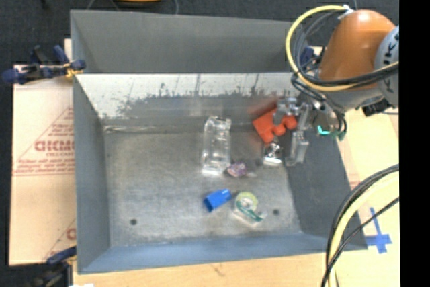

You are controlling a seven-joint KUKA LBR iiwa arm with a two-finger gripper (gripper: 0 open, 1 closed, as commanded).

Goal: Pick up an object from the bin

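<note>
1. Six small loose things lie in the grey metal bin: a red angular plastic piece, a clear upright plastic box, a small purple lump, a small shiny silver thing, a blue plastic block and a clear tape dispenser with a green roll.
2. The two-finger gripper is low over the bin's right side, near the back wall. Its metal fingers look parted, with an empty gap between them, so it has hold of nothing.
3. The red piece is the nearest thing. It lies just beside the fingers, toward the back wall; whether it touches them cannot be told.
4. Judged by its look, the red piece is light, stiff moulded plastic, not fragile, though probably smooth enough to slip or skid on the bare metal floor.
5. Its slanted faces may squirt out of a pinch, so the better hold is likely across its narrow middle, on two opposite flat sides.
6. The purple lump and the silver thing lie near on the gripper's left in view; the other things are well apart.
</note>
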